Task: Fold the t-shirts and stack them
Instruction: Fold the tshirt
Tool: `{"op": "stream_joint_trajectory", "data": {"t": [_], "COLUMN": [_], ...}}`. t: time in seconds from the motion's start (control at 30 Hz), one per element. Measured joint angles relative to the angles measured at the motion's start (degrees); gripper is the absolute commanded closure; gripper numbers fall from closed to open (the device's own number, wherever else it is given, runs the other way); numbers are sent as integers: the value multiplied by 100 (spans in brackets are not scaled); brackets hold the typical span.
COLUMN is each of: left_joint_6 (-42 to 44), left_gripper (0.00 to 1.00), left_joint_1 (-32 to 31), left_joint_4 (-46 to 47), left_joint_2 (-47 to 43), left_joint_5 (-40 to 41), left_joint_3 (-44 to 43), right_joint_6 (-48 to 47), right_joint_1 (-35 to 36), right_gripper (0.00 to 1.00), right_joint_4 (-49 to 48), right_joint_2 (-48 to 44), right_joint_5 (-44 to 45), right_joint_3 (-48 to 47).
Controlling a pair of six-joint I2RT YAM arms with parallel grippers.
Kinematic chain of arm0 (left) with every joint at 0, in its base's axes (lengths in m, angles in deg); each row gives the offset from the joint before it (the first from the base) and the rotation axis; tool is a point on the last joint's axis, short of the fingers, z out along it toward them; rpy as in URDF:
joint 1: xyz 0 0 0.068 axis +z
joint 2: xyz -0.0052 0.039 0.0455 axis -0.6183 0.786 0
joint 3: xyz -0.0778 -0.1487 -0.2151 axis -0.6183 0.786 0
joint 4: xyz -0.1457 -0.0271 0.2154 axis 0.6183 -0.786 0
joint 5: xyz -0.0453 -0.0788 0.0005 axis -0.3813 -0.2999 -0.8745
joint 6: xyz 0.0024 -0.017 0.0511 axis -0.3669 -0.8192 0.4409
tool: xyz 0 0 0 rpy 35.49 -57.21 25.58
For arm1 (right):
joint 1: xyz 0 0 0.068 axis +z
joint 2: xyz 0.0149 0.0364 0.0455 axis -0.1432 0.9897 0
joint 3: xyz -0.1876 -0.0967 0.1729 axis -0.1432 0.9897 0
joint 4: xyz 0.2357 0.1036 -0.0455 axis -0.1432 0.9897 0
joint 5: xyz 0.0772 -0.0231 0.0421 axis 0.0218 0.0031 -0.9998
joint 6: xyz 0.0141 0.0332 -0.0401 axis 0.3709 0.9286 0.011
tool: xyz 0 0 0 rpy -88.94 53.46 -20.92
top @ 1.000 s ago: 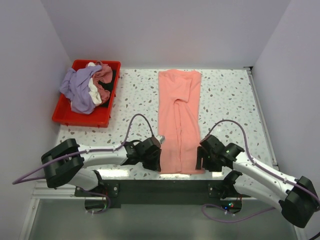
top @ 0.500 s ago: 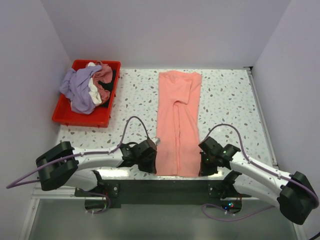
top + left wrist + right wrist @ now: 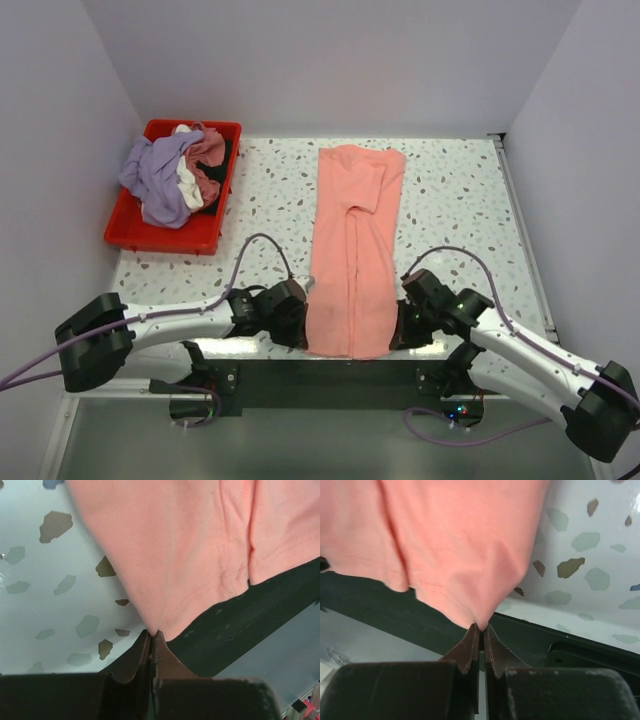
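A salmon-pink t-shirt (image 3: 352,250) lies as a long narrow strip down the middle of the speckled table, its near hem lifted at the front edge. My left gripper (image 3: 303,330) is shut on the hem's left corner (image 3: 156,628). My right gripper (image 3: 398,335) is shut on the right corner (image 3: 481,624). In the wrist views the pink cloth (image 3: 190,550) (image 3: 450,540) rises from each pair of pinched tips and hangs over the dark front rail. More t-shirts, lavender (image 3: 152,180), white (image 3: 188,186) and dusty rose (image 3: 208,150), are heaped in the bin.
The red plastic bin (image 3: 160,235) stands at the table's back left. White walls close in the left, back and right sides. The dark front rail (image 3: 330,375) runs under both grippers.
My right gripper has shut on the hem's right corner. Both grippers have drawn the hem toward the front edge, and the shirt has slid slightly nearer and skewed.
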Motion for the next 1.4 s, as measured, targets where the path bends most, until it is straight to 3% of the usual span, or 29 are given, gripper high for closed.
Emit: {"op": "stream_joint_trajectory", "data": {"t": [0.2, 0.43, 0.8, 1.1, 1.4], "left_joint_6": [203, 782, 1342, 1617, 1792], "left_gripper": [100, 100, 100, 100, 100], "left_joint_1": [136, 1172, 2192, 2682, 3091], "left_joint_4": [-133, 74, 483, 588, 623], "left_joint_2": [-17, 374, 1845, 2994, 3637], "left_joint_5": [221, 341, 450, 313, 70], "left_joint_3": [-608, -1388, -2920, -4089, -4562], "right_joint_6": [-238, -531, -1012, -1331, -1545], "right_joint_1": [-22, -369, -1073, -1735, -2124], "right_gripper": [100, 100, 100, 100, 100], "right_joint_4": [96, -160, -986, -1631, -1978], "right_joint_2": [205, 970, 2380, 3292, 4199], "right_joint_5": [546, 1290, 2151, 2155, 2000], "right_joint_3": [-962, -1703, -2929, -3499, -3956]}}
